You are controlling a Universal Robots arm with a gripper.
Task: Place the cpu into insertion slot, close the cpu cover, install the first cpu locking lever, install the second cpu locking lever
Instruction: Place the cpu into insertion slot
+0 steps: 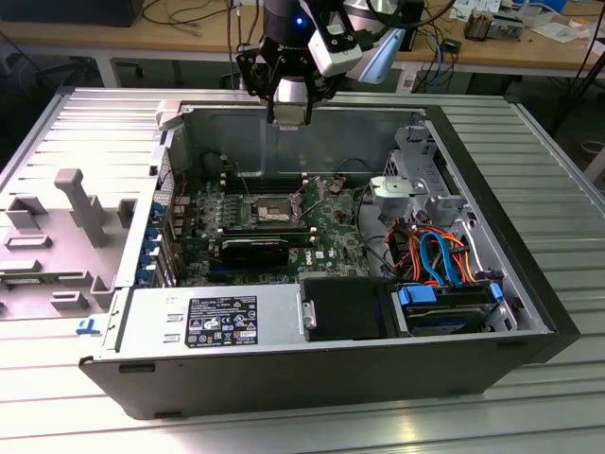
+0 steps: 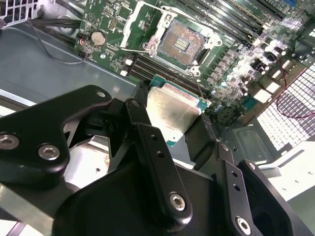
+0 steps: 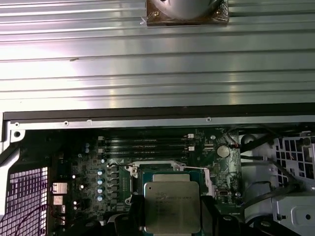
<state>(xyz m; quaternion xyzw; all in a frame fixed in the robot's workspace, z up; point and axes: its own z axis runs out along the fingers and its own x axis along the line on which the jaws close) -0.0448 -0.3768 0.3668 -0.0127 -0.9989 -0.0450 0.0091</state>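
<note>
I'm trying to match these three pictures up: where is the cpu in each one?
Exterior view: the cpu is held in the tool, above the computer case's rear wall.
Second wrist view: the cpu sits in the tool, the insertion slot beyond it.
First wrist view: the cpu partly covers the insertion slot.
Shared landmark: the insertion slot.

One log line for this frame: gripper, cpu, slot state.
gripper: shut on cpu | cpu: held above open case, not seated | insertion slot: uncovered, empty
</note>
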